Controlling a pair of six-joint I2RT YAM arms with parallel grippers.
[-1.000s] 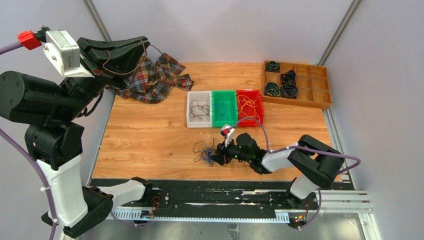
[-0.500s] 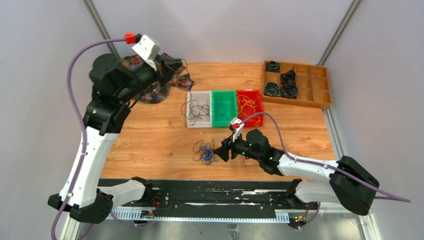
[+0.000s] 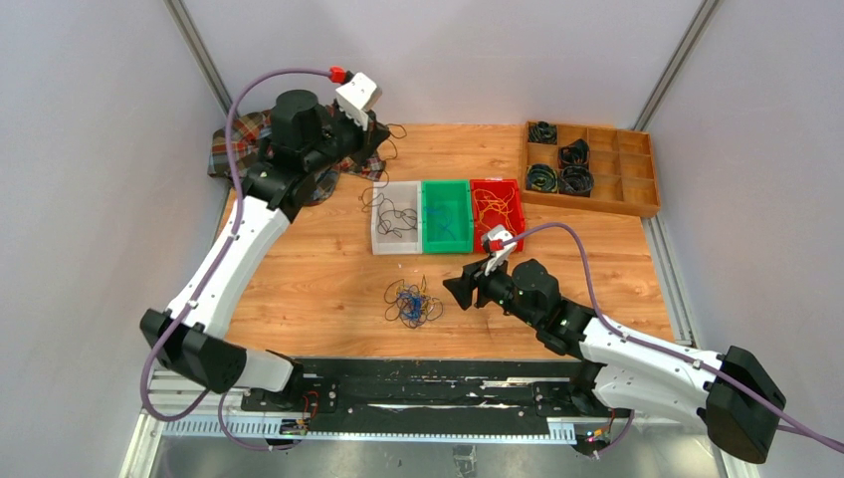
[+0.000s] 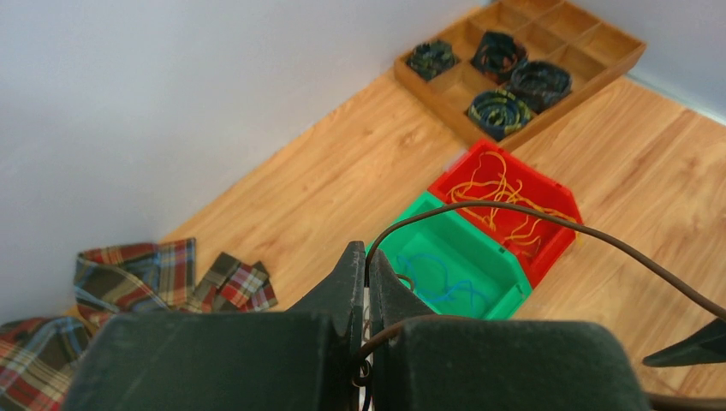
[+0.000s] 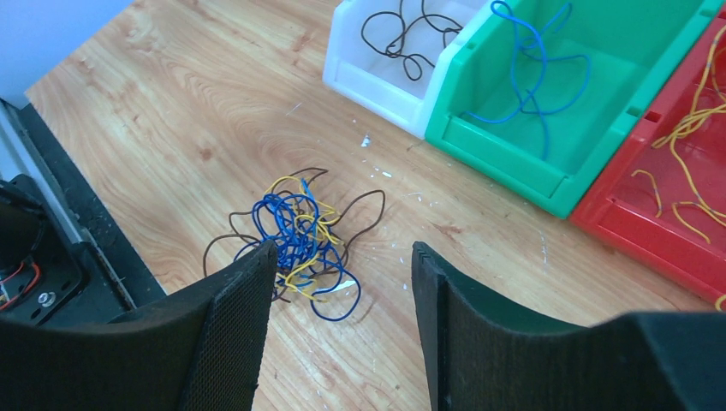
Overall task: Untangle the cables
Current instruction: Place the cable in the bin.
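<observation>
**Bins, tray, shirt**

On the wooden table (image 3: 309, 269) I see a white bin (image 3: 396, 249), a green bin (image 3: 446, 247) and a red bin (image 3: 520, 214) touching in a row. At far right is a wooden tray (image 3: 624, 164) with coiled black cords (image 3: 574, 179) in four compartments. At far left lies a crumpled plaid shirt (image 3: 227, 154).

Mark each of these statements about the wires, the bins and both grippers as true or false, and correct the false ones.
1. The green bin holds blue wires. True.
2. The tangled bundle lies inside the green bin. False: it lies on the table.
3. The left gripper is shut on a dark wire. True.
4. The right gripper is shut on a yellow wire. False: it is open and empty.
</observation>
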